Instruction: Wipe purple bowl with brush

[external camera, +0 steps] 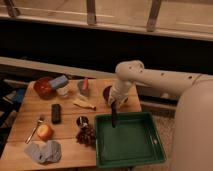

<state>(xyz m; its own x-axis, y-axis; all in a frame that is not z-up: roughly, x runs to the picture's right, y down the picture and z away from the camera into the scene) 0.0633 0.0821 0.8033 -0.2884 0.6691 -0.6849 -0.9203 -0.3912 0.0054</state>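
Observation:
The purple bowl point(107, 93) sits on the wooden table point(30, 110) near its far right side, half hidden behind my arm. My gripper point(115, 103) hangs just to the right of and in front of the bowl, at the end of the white arm point(150, 77). It is shut on the brush point(114, 116), a slim dark stick that points down from the fingers over the far left rim of the green tray point(150, 150). The brush tip is in front of the bowl, not in it.
A red-orange bowl point(43, 88), blue sponge point(59, 81) and white cup point(63, 91) stand far left. A grey dish with a red item point(84, 87) is left of the purple bowl. A black block point(56, 113), yellowish item point(84, 104), small dark cup point(82, 121), grapes point(86, 135), orange fruit point(45, 131), spoon point(35, 129) and grey cloth point(44, 151) lie nearer.

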